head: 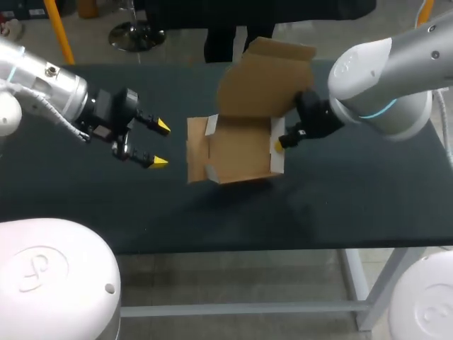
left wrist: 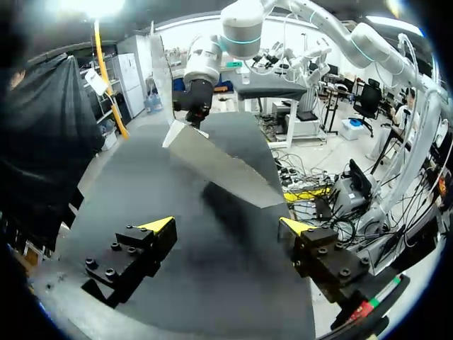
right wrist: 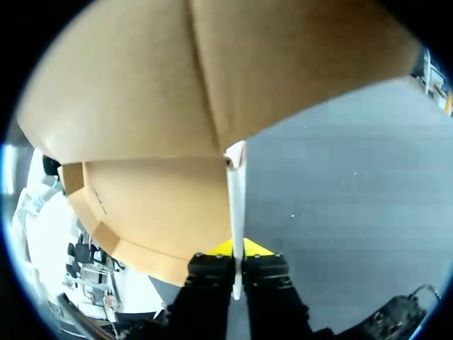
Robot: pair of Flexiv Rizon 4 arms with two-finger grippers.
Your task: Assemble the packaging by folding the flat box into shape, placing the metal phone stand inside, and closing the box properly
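Observation:
A brown cardboard box (head: 237, 149) stands open in the middle of the dark table, its lid flap (head: 265, 78) raised behind it. My right gripper (head: 281, 143) is shut on the box's right side wall (right wrist: 236, 191), the thin white edge pinched between its yellow tips. In the right wrist view the brown inside of the box (right wrist: 163, 212) lies beside the fingers and the lid (right wrist: 212, 71) looms ahead. My left gripper (head: 160, 144) hangs open left of the box, apart from it, with nothing between its fingers (left wrist: 157, 225). Ahead of it is the box's grey outer wall (left wrist: 219, 166). No phone stand is visible.
The dark table (head: 318, 212) has bare surface in front of the box and on both sides. Its front edge (head: 283, 248) runs below the box. My right arm (left wrist: 198, 71) shows beyond the box in the left wrist view.

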